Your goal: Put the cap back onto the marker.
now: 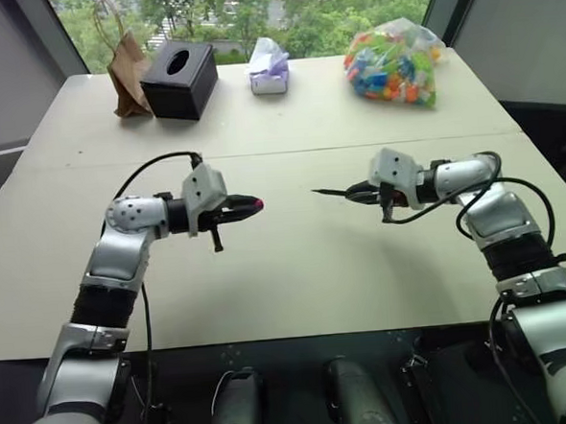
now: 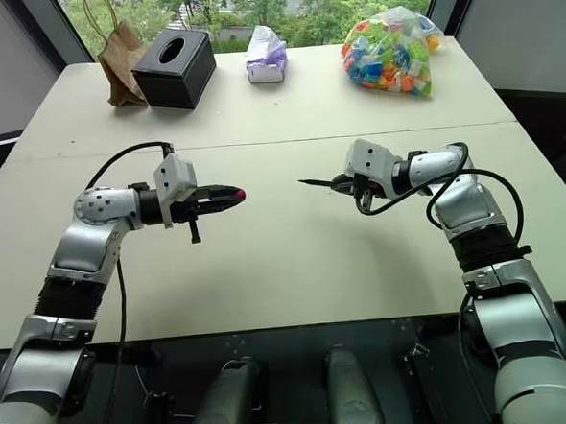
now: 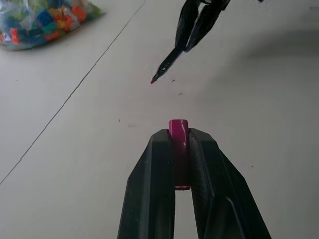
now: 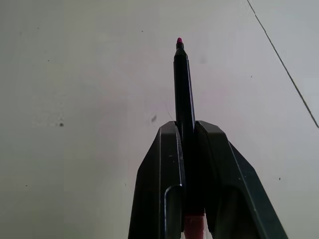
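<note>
Pink cap (image 3: pixel 178 135) in left claw (image 3: pixel 181 144), black marker (image 4: pixel 183 84) in right claw (image 4: pixel 186 130), no legible writing.

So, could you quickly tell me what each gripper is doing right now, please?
Left gripper: closed on the cap.
Right gripper: closed on the marker, tip pointing toward the cap.

Readable text: none on any surface
Labels or brands: none legible on the tissue box (image 1: pixel 180 79) or paper bag (image 1: pixel 128 74)
Numbers, signs: none
</note>
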Tool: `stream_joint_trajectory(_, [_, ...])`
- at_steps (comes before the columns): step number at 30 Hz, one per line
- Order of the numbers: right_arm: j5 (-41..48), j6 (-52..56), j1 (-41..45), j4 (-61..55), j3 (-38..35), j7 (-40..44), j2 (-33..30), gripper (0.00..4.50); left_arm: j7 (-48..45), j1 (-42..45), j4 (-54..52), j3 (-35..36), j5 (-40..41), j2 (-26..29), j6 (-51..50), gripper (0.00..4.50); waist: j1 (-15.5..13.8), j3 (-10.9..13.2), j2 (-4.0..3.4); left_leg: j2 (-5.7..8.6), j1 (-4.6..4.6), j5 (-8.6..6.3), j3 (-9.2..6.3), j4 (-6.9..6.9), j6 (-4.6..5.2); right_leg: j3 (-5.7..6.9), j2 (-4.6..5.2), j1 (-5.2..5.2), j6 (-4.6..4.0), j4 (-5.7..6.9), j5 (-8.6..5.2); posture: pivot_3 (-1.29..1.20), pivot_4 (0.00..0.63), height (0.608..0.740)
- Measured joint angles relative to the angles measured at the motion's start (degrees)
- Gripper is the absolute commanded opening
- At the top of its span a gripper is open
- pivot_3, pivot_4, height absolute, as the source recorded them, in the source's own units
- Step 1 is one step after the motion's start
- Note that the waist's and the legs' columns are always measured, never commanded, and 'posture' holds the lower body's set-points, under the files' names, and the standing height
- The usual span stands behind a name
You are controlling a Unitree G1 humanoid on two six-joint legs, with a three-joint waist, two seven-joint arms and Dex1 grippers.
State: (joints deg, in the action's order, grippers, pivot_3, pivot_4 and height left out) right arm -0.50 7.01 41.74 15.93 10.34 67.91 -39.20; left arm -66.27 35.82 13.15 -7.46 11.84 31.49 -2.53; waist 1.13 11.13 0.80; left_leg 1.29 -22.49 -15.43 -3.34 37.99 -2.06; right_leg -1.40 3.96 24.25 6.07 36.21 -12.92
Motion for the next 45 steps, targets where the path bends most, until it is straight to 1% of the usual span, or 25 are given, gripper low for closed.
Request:
stream_joint_trajectory(4, [2.0,5.9,-1.0,-8.8,0.9,1.9,0.0,0.03,-1.3,1.5,2.4,-0.7,-0.4,-0.6,3.1,0.00,-0.2,0.0,0.00,0.00,-0.01,0.00,0.00,0.02,0.00,-0.01,0.00,0.00,0.00,0.00,0.00,0.00,0.150,0.740])
stream_joint_trajectory(8, [2.9,9.0,-0.9,-12.4,1.3,1.6,0.5,0.03,-1.8,3.3,3.1,-0.8,-0.5,-1.0,4.0,0.00,-0.3,0.0,0.00,0.00,-0.02,0.00,0.00,0.02,0.00,0.00,0.02,-0.01,0.00,-0.01,0.00,0.00,0.150,0.740])
stream_joint_trajectory(20, [3.8,11.3,-0.3,-13.6,2.4,0.9,1.6,0.03,-2.5,3.2,3.9,-0.8,-0.3,-1.9,3.2,0.00,-0.3,0.0,0.00,0.00,-0.02,0.00,-0.01,0.02,0.00,0.00,0.01,0.00,0.00,-0.01,0.00,0.00,0.150,0.740])
stream_joint_trajectory(29, [5.3,13.8,-0.2,-16.2,2.4,1.1,1.6,0.03,-4.6,2.8,3.9,-1.4,-0.2,-1.8,2.8,0.00,-0.3,0.0,0.00,0.00,-0.02,0.00,-0.02,0.02,0.00,0.00,0.01,-0.01,0.00,-0.01,0.00,0.00,0.150,0.740])
stream_joint_trajectory(45, [6.4,15.9,-0.2,-18.5,2.7,1.6,1.2,0.03,-4.6,2.8,3.9,-1.4,-0.6,-1.8,2.9,0.00,-0.3,0.0,0.00,0.00,-0.02,0.00,-0.02,0.02,0.00,0.00,0.01,0.00,0.00,-0.01,0.00,0.00,0.150,0.740])
